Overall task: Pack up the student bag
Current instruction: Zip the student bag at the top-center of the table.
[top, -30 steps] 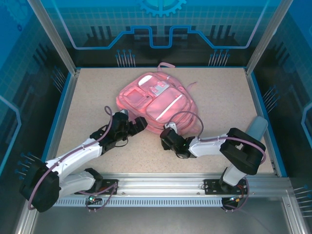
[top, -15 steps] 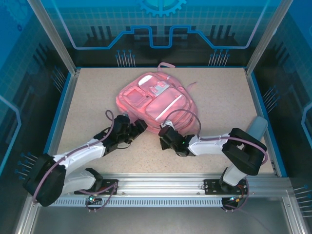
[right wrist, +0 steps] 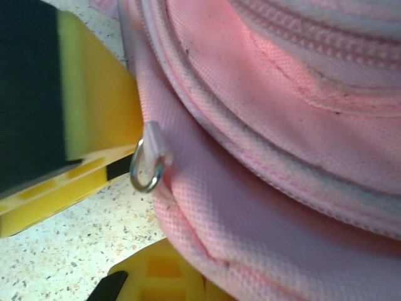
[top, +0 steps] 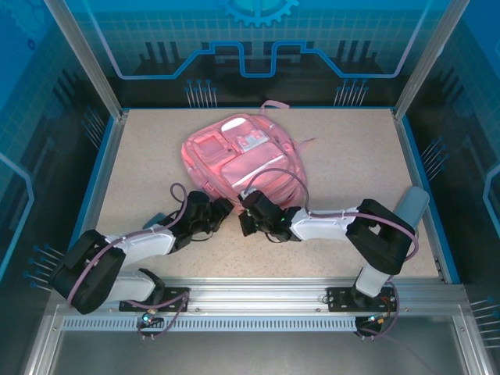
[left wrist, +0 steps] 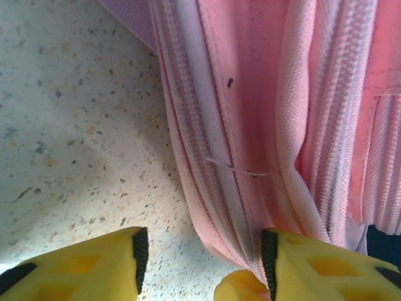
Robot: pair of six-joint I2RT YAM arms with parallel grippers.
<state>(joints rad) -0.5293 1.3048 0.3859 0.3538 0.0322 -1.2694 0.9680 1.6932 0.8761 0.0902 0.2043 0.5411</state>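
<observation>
Both arms have closed in toward each other since a second ago, and the student bag (top: 242,156) has slid a little toward 9 o'clock.

One counter (top: 351,156) carries everything, and open speckled surface lies at 3, 9 and 6 o'clock of the bag. The single pink bag lies flat past the middle, toward 12 o'clock, its top loop close to the far edge. What is inside it cannot be told.

Two grippers meet at the bag's 6 o'clock edge, just beside one another. The left gripper (top: 221,209) stands with jaws parted. In its wrist view the bag's zip seam (left wrist: 207,163) runs down between the yellow fingers (left wrist: 94,263), against the right-hand one. The right gripper (top: 248,212) is clenched on a fold of the bag's edge (right wrist: 263,188). One metal zip ring (right wrist: 148,166) hangs beside its finger.
</observation>
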